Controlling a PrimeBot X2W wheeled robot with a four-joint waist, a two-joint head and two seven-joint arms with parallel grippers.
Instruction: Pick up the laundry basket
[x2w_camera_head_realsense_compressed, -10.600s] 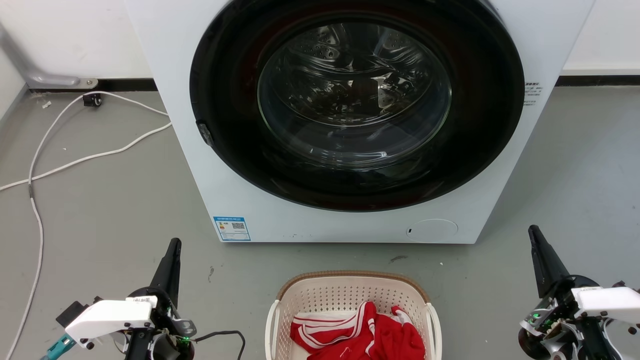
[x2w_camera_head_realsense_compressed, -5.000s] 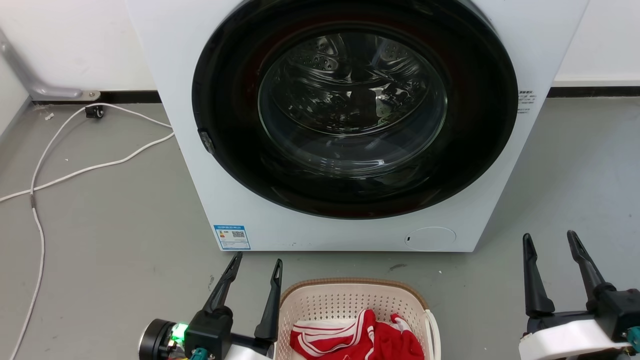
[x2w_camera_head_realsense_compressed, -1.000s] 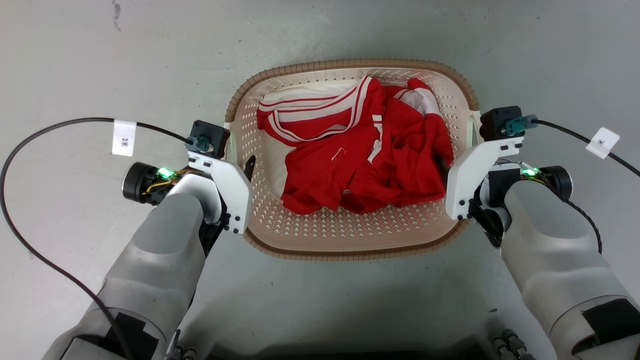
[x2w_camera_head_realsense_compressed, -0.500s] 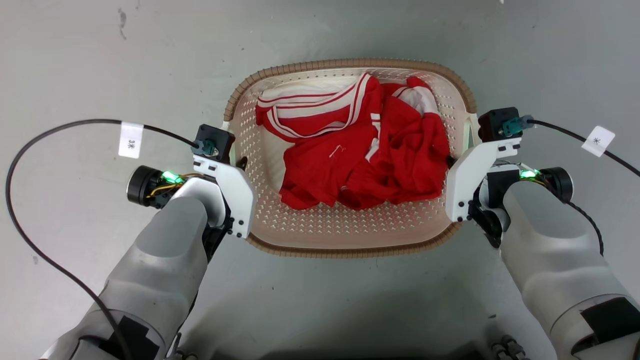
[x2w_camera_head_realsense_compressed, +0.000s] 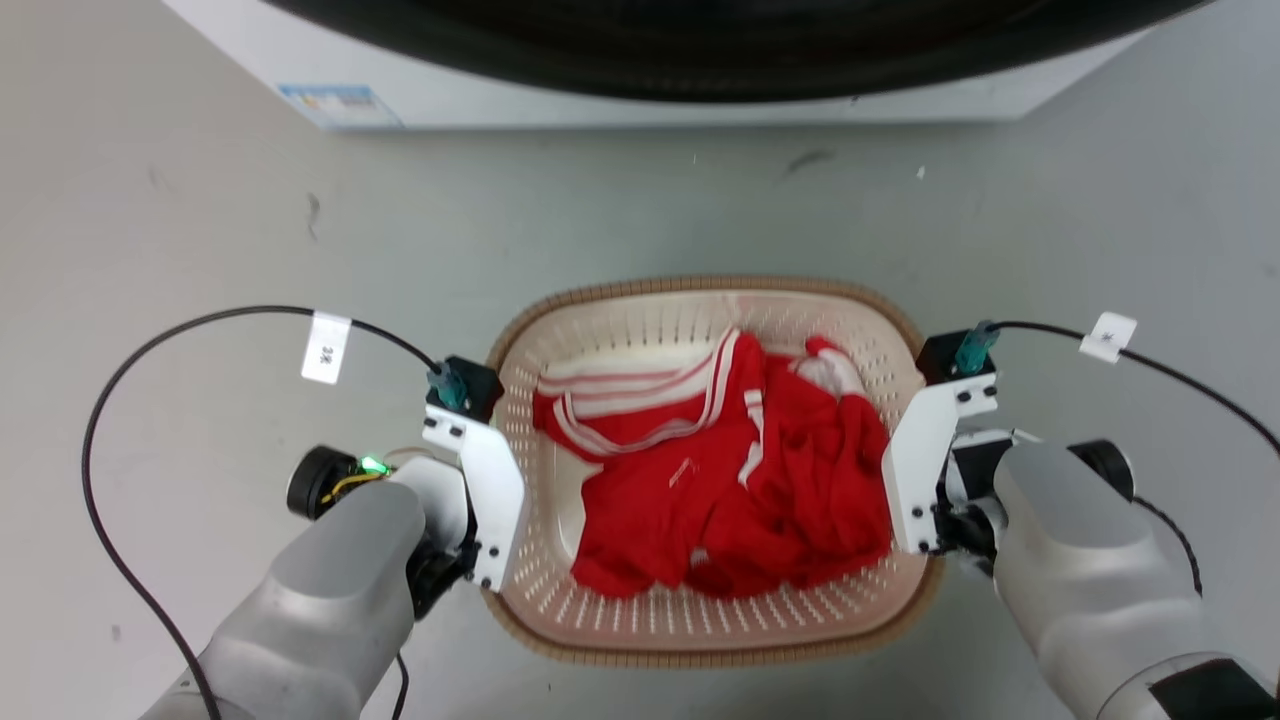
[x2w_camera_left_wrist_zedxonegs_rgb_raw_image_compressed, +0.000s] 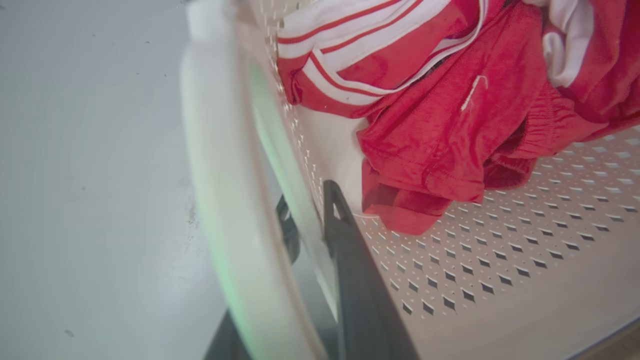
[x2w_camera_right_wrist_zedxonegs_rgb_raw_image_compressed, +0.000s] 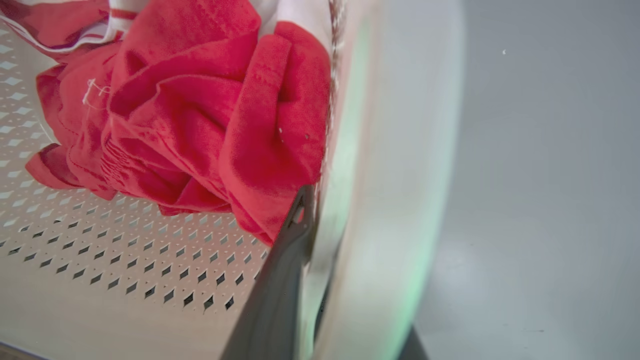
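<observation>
- Each grip pinches only the pale side handle, so if the arms rise unevenly the laundry basket (x2w_camera_head_realsense_compressed: 700, 288) could tilt, flex and slip free, spilling the red and white clothes (x2w_camera_head_realsense_compressed: 720, 480)
- Left gripper (x2w_camera_left_wrist_zedxonegs_rgb_raw_image_compressed: 307, 197): nearly closed, with one finger inside the handle and one outside, clamping it
- Right gripper (x2w_camera_right_wrist_zedxonegs_rgb_raw_image_compressed: 310, 210): clamped the same way, its inner finger touching red cloth, which may weaken the hold
- The basket sits lower centre in the head view, below the washing machine (x2w_camera_head_realsense_compressed: 640, 100); it is cream, perforated and brown-rimmed

Fingers (x2w_camera_right_wrist_zedxonegs_rgb_raw_image_compressed: 275, 295) astride basket (x2w_camera_right_wrist_zedxonegs_rgb_raw_image_compressed: 125, 265) (red clothes (x2w_camera_right_wrist_zedxonegs_rgb_raw_image_compressed: 200, 115) inside)
</observation>
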